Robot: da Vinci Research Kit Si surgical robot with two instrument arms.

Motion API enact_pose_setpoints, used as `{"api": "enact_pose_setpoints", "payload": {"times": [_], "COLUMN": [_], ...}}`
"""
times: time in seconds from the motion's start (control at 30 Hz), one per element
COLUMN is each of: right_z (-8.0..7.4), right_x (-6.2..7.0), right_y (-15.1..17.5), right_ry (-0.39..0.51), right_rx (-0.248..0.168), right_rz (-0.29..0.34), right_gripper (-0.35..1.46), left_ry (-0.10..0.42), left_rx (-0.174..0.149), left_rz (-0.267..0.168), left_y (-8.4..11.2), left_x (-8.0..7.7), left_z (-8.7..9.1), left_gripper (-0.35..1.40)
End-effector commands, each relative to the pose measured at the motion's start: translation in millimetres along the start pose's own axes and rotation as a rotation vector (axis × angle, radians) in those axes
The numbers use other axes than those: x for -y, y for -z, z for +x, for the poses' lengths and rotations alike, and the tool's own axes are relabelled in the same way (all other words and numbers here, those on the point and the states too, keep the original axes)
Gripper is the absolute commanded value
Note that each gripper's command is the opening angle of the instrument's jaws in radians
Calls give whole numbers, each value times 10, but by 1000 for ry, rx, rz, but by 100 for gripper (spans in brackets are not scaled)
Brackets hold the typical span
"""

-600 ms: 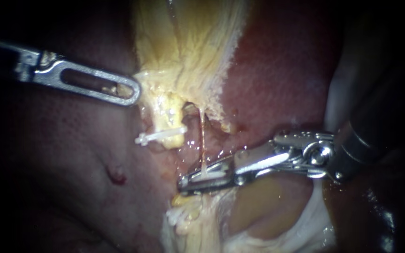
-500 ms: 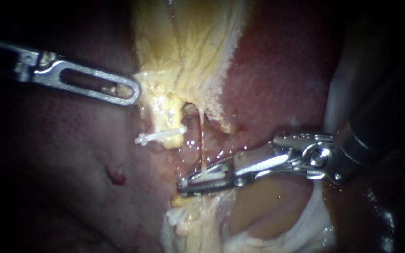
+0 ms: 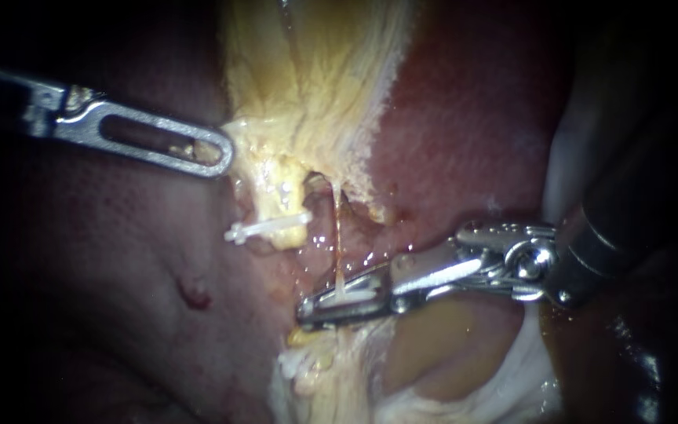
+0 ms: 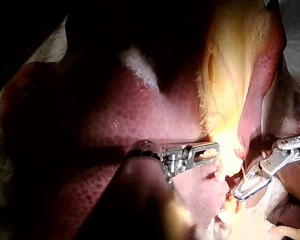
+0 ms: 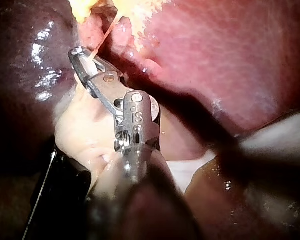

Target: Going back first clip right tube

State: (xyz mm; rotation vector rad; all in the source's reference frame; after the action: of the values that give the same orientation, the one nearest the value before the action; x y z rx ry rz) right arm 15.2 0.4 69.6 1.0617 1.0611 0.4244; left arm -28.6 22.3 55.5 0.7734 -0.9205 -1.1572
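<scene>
Right tube (image 3: 338,235), a thin orange strand, runs down from the torn edge of the yellow tissue (image 3: 315,94) and passes into the end effector of my right instrument (image 3: 305,308), which comes in from the right and lies almost level across the lower middle of the endoscope view. That end effector is closed, its tips together. A white clip (image 3: 357,295) sits on the tube just under its upper jaw, and the jaws are shut on the clip, pinching it closed around the tube from both sides. The right wrist view shows the same thing from behind, with the strand entering near the tip and the white clip inside. To the left of this strand is the left tube (image 3: 286,206), a thicker yellow stump crossed by a second clip (image 3: 264,228), also white. Its end sticks out over the liver (image 3: 464,118). My left instrument (image 3: 227,153) reaches in from the left, well apart from the right one. Its slotted end effector is closed on the left edge of the yellow tissue, and a pale shred shows through the slot. Dark red liver surface surrounds both tubes.
</scene>
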Motion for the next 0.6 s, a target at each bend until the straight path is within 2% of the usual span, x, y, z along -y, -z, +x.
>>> {"api": "enact_pose_setpoints", "payload": {"times": [0.03,0.13,0.37,0.6], "right_z": [-1,1,-1,-3], "right_x": [-1,-3,-4,-9], "right_y": [0,-3,-7,-5], "right_ry": [7,36,106,230], "right_rx": [-19,-50,-63,-75], "right_rz": [-14,-67,-107,-167], "right_gripper": [27,45,50,50], "left_ry": [0,0,0,0], "left_rx": [0,0,0,0], "left_rz": [0,0,0,0], "left_y": [0,0,0,0], "left_x": [0,0,0,0], "left_z": [0,0,0,0], "left_gripper": [-35,-35,-35,-35]}}
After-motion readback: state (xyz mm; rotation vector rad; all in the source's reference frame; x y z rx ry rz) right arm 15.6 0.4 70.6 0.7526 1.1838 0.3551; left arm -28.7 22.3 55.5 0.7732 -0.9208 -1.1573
